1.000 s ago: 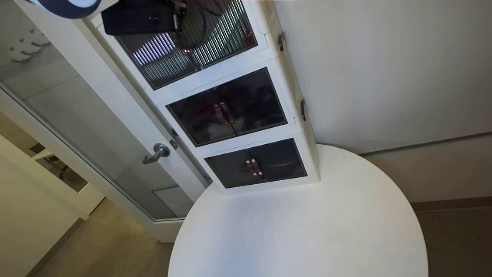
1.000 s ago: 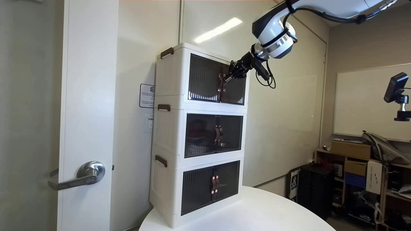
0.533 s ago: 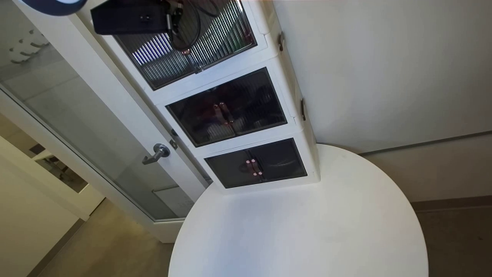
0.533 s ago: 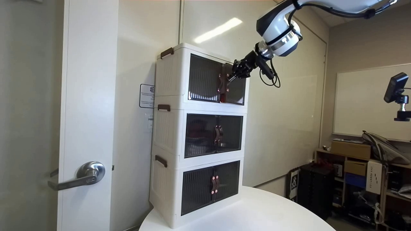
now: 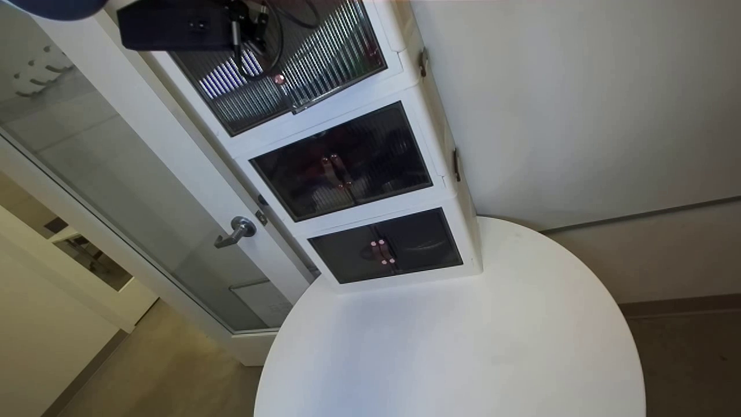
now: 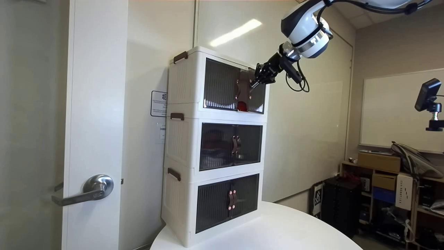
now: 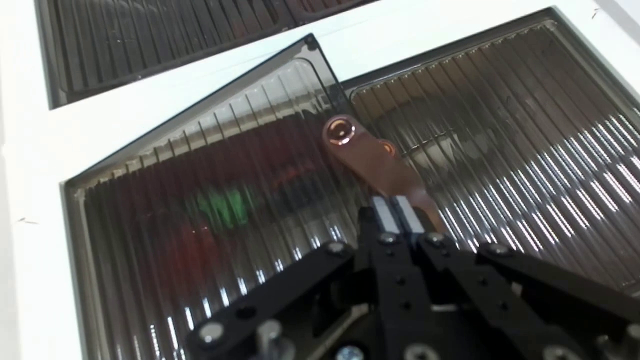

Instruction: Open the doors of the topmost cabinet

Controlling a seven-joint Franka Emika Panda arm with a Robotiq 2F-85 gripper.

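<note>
Partly hidden by closed pincer (image 7: 397, 213): handle (image 7: 376, 162), grip unclear; green item (image 7: 227, 206) blurred behind striped door (image 7: 272, 225).

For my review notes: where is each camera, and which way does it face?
An exterior view: high, tilted, facing down on the cabinet stack and round table; arm and wrist hardware top left.
An exterior view: about mid-stack height, facing front and one side; arm and end effector upper right.
Wrist view: facing the doors of the topmost cabinet up close; shut fingers lower middle.
Shared by both exterior views: stack, table, lever handle.
</note>
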